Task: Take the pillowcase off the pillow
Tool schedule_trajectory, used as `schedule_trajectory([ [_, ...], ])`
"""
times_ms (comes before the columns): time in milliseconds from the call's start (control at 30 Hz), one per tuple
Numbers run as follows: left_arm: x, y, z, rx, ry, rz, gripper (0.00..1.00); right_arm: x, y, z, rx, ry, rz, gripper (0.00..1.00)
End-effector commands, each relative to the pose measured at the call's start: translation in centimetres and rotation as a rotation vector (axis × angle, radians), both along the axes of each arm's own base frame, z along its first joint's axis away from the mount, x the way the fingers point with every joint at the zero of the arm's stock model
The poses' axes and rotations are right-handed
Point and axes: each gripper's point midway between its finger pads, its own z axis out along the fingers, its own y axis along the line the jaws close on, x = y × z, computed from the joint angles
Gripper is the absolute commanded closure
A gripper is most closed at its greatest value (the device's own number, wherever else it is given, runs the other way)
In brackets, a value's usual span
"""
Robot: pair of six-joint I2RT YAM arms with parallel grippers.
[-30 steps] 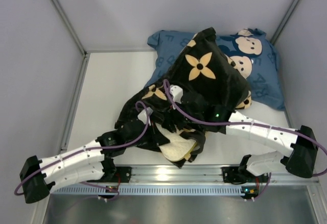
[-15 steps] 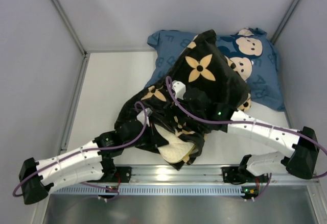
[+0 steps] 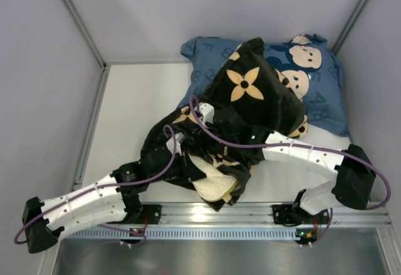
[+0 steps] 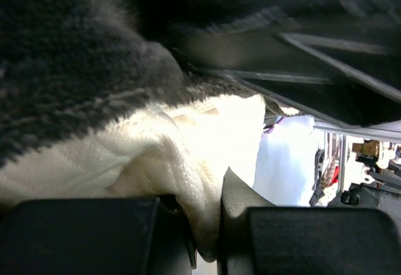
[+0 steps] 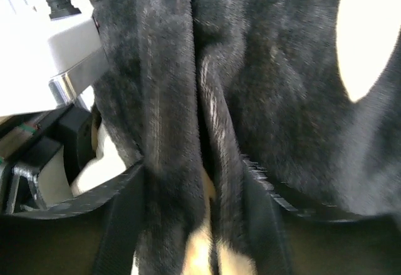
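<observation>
Mid-peel: the left claw [image 4: 207,237] pinches the pillow [image 3: 216,187] corner, lower centre of the top view. The right claw [image 5: 188,218] is closing on a pillowcase [image 5: 282,112] fold. The next move probably calls for pulling that fold toward the upper right.

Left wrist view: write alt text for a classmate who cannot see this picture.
The left gripper pinches a fold of the cream quilted pillow between its dark jaws at the bottom of the frame. The fuzzy black pillowcase lies over the pillow, filling the upper left.
</observation>
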Motion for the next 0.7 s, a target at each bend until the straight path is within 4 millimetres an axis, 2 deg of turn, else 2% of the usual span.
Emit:
schedule_trajectory([
  [0, -0.3, -1.8, 6.2, -0.2, -0.096, -0.059, 1.0, 0.9, 2.8, 3.5, 0.144, -0.022, 0.036, 0.52],
  [33, -0.4, -1.8, 6.2, -0.202, -0.095, -0.067, 1.0, 1.1, 3.2, 3.4, 0.154, -0.016, 0.034, 0.58],
  [67, -0.5, -1.9, 6.3, -0.207, -0.097, -0.07, 1.0, 1.7, 3.3, 3.4, 0.158, -0.014, 0.021, 0.77],
  [133, -0.7, -1.9, 6.4, -0.218, -0.103, -0.084, 1.0, 3.2, 3.4, 2.6, 0.156, -0.006, -0.043, 0.96],
  [167, -0.8, -1.9, 6.4, -0.223, -0.102, -0.09, 1.0, 4.8, 2.9, 2.7, 0.153, -0.013, -0.11, 1.0],
  [200, -0.8, -2.0, 6.5, -0.233, -0.106, -0.092, 1.0, 5.8, 2.8, 1.9, 0.138, -0.004, -0.14, 1.0],
  [233, -0.9, -1.9, 6.7, -0.241, -0.107, -0.094, 1.0, 6.6, 2.7, 1.8, 0.141, 0.005, -0.168, 1.0],
  [267, -1.0, -1.8, 6.3, -0.238, -0.105, -0.093, 1.0, 8.3, 2.0, 2.1, 0.151, 0.007, -0.213, 1.0],
  [333, -1.1, -1.6, 6.4, -0.248, -0.103, -0.09, 1.0, 10.4, 1.4, 1.5, 0.146, 0.024, -0.282, 1.0],
  [367, -1.2, -1.5, 6.2, -0.247, -0.101, -0.089, 1.0, 12.5, 0.5, 2.2, 0.147, 0.0, -0.349, 1.0],
  [400, -1.2, -1.5, 6.1, -0.251, -0.096, -0.087, 1.0, 13.8, 0.0, 1.5, 0.129, -0.005, -0.385, 1.0],
  [433, -1.3, -1.4, 6.3, -0.262, -0.1, -0.088, 1.0, 15.2, -0.1, 2.6, 0.142, -0.028, -0.414, 1.0],
  [467, -1.4, -1.2, 6.2, -0.266, -0.096, -0.084, 1.0, 17.5, -1.9, 1.0, 0.077, -0.03, -0.499, 1.0],
  [500, -1.4, -1.2, 5.9, -0.262, -0.093, -0.084, 1.0, 18.7, -2.7, 0.8, 0.053, -0.035, -0.537, 1.0],
  [533, -1.4, -1.1, 6.0, -0.267, -0.093, -0.083, 1.0, 20.1, -3.2, 1.8, 0.058, -0.055, -0.575, 1.0],
  [567, -1.5, -1.1, 6.0, -0.269, -0.091, -0.082, 1.0, 21.7, -4.8, 1.4, 0.029, -0.065, -0.636, 1.0],
  [600, -1.5, -1.0, 5.8, -0.268, -0.089, -0.082, 1.0, 22.3, -5.4, 0.3, -0.006, -0.051, -0.653, 1.0],
  [633, -1.5, -1.0, 5.8, -0.269, -0.087, -0.079, 1.0, 22.9, -5.6, 1.0, 0.001, -0.056, -0.662, 1.0],
  [667, -1.5, -1.0, 5.6, -0.265, -0.085, -0.079, 1.0, 23.4, -6.2, 0.7, -0.007, -0.051, -0.676, 1.0],
])
